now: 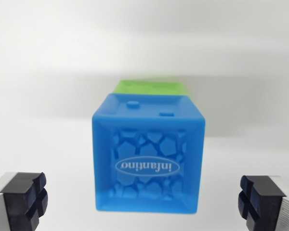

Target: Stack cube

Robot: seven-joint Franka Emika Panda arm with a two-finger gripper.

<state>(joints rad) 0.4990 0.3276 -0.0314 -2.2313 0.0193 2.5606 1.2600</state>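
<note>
A pale, plain white surface (48,72) fills the wrist view, bare on every side of the two cubes, with a soft grey shadow band running across behind them. In the middle stands a blue cube (148,159), the largest thing here, its near face hollowed in and patterned with raised pebble shapes around a white oval bearing the word "infantino", which reads upside down from this camera. It looks like a moulded soft-plastic toy block: likely light, slightly yielding and grippy rather than slick, and not fragile. Its left and right outer walls look flat and parallel, so those are probably the best places to press. Its top carries two small raised studs. Directly behind it, touching or nearly so, a green cube (151,87) shows only as a strip of its top; whether the blue one rests on it or just in front cannot be told. At the bottom corners, the gripper (144,202) stands wide apart, holding nothing, its black ribbed fingertips (25,195) well clear of the blue cube on both sides, leaving free room to close or withdraw.
</note>
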